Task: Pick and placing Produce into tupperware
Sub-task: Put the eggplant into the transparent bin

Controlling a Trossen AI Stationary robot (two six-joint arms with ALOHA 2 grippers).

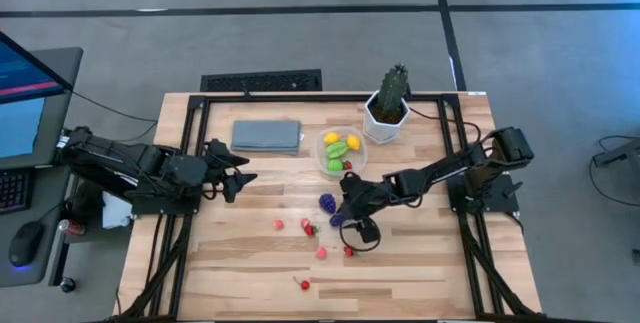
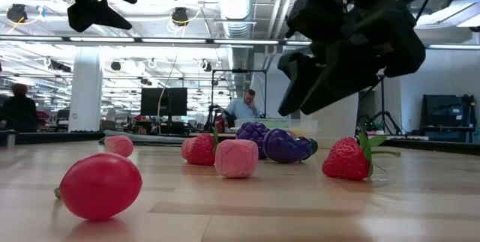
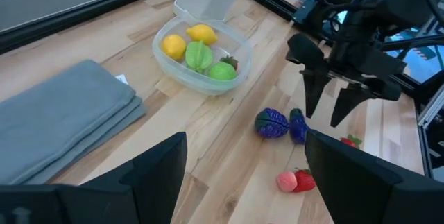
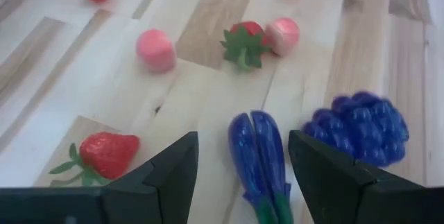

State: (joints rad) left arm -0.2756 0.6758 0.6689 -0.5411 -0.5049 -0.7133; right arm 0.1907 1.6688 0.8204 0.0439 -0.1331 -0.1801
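The right end effector (image 4: 243,165) hangs open just above the purple eggplant (image 4: 260,154), its fingers straddling it without touching. The purple grapes (image 4: 361,127) lie right beside the eggplant, so I'd worry a finger comes down on the grapes, knocks them away, or pinches both at once. The eggplant is slim and smooth and could squirt out of a shallow grip.

The tupperware (image 1: 322,158) sits near the white cactus pot (image 1: 383,123), already holding lemons and green pieces. Strawberries and small red and pink pieces lie scattered on the surface (image 1: 240,263). The left end effector (image 1: 240,178) waits open beside the folded cloth (image 1: 267,135).
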